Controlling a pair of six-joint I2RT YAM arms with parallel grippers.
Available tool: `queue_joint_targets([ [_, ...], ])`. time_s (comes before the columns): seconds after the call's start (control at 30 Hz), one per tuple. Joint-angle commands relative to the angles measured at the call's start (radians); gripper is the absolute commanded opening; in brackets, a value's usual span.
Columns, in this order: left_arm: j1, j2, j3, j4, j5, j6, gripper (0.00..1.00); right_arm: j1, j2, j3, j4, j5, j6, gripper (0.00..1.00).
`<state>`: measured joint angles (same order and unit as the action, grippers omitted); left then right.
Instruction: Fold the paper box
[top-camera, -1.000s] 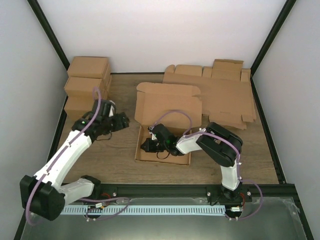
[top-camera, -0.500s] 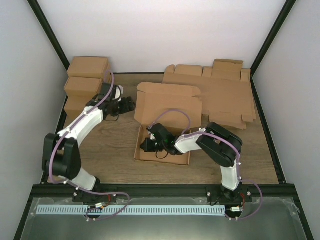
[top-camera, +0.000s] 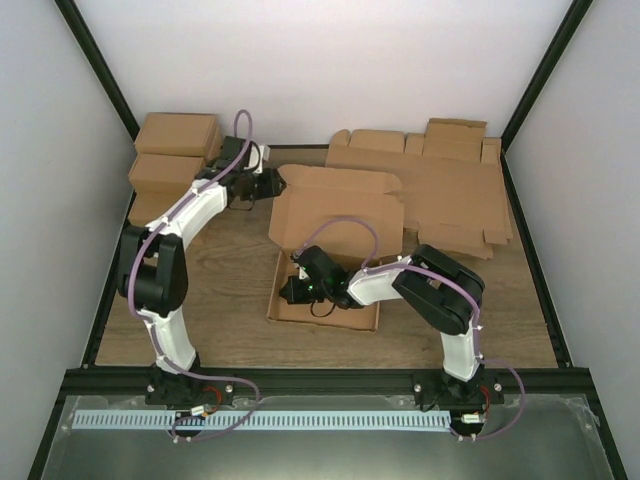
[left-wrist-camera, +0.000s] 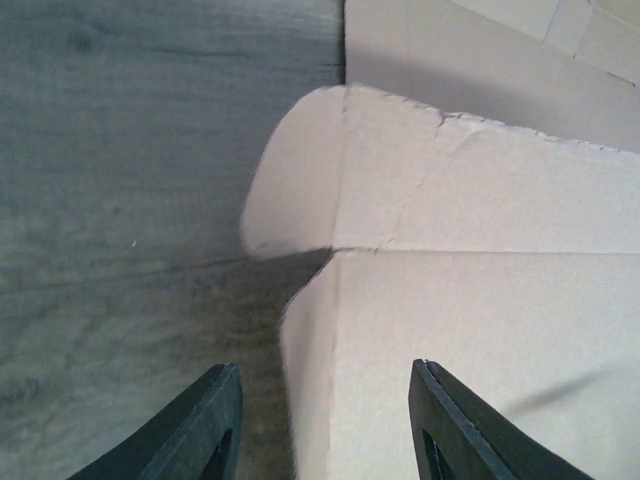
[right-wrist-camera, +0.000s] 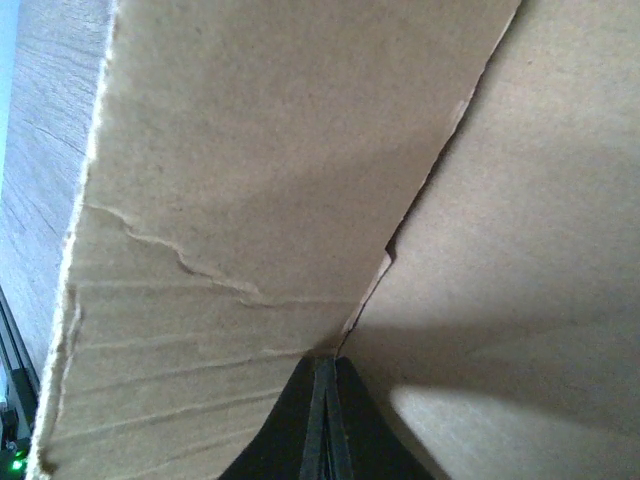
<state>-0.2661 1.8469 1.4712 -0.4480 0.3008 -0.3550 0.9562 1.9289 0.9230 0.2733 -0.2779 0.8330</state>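
Note:
The paper box (top-camera: 340, 215) lies mid-table, its lid panel raised at the back and its shallow tray (top-camera: 290, 312) in front. My left gripper (top-camera: 272, 184) is at the lid's far left corner. In the left wrist view its jaws (left-wrist-camera: 325, 425) stand open, with the lid's turned-down side flap (left-wrist-camera: 310, 350) between the two fingers and touching neither. My right gripper (top-camera: 289, 291) is inside the tray at its left wall. In the right wrist view it is shut, its tips (right-wrist-camera: 325, 375) pressed into the crease where two cardboard panels (right-wrist-camera: 250, 200) meet.
A thick sheaf of flat cardboard blanks (top-camera: 440, 190) lies at the back right, close to the lid. Finished brown boxes (top-camera: 175, 165) are stacked at the back left, just behind my left arm. Black frame rails (top-camera: 100, 290) bound the wooden table.
My left arm has stretched away from the table's left side toward the back and right, up to the lid's far left corner. The right arm and the box have stayed put.

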Motion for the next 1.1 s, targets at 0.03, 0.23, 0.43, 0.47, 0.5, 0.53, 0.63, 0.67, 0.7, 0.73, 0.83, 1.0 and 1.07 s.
queue_joint_targets([
  [0.03, -0.053, 0.063, 0.109, -0.090, -0.041, 0.061, 0.43, 0.009, 0.022, 0.047, -0.037, 0.029, -0.021, 0.01],
  [0.23, -0.073, 0.090, 0.149, -0.174, -0.152, 0.061, 0.37, 0.010, 0.028, 0.060, -0.043, 0.027, -0.026, 0.01],
  [0.43, -0.079, 0.115, 0.172, -0.227, -0.218, 0.061, 0.25, 0.010, 0.027, 0.060, -0.043, 0.029, -0.026, 0.01],
  [0.47, -0.081, 0.115, 0.172, -0.225, -0.209, 0.065, 0.17, 0.010, 0.027, 0.060, -0.044, 0.029, -0.027, 0.01],
  [0.5, -0.085, 0.109, 0.171, -0.222, -0.207, 0.070, 0.11, 0.010, 0.027, 0.060, -0.046, 0.030, -0.027, 0.01],
  [0.53, -0.092, 0.104, 0.170, -0.220, -0.213, 0.075, 0.07, 0.010, 0.027, 0.060, -0.046, 0.031, -0.027, 0.01],
  [0.63, -0.113, 0.085, 0.155, -0.208, -0.240, 0.097, 0.04, 0.010, 0.027, 0.064, -0.052, 0.035, -0.028, 0.01],
  [0.67, -0.118, 0.076, 0.145, -0.200, -0.240, 0.101, 0.04, 0.010, 0.027, 0.065, -0.054, 0.036, -0.028, 0.01],
  [0.7, -0.120, 0.063, 0.132, -0.190, -0.238, 0.101, 0.04, 0.010, 0.026, 0.066, -0.055, 0.037, -0.030, 0.01],
  [0.73, -0.120, 0.050, 0.114, -0.177, -0.237, 0.098, 0.04, 0.010, 0.025, 0.066, -0.057, 0.038, -0.029, 0.01],
  [0.83, -0.122, -0.026, 0.032, -0.116, -0.232, 0.079, 0.04, 0.010, 0.015, 0.064, -0.061, 0.048, -0.031, 0.01],
  [1.0, -0.130, -0.204, -0.145, 0.044, -0.238, 0.030, 0.04, 0.010, -0.006, 0.050, -0.062, 0.067, -0.033, 0.01],
  [1.07, -0.142, -0.283, -0.234, 0.127, -0.254, 0.019, 0.04, 0.010, -0.009, 0.051, -0.064, 0.068, -0.034, 0.01],
])
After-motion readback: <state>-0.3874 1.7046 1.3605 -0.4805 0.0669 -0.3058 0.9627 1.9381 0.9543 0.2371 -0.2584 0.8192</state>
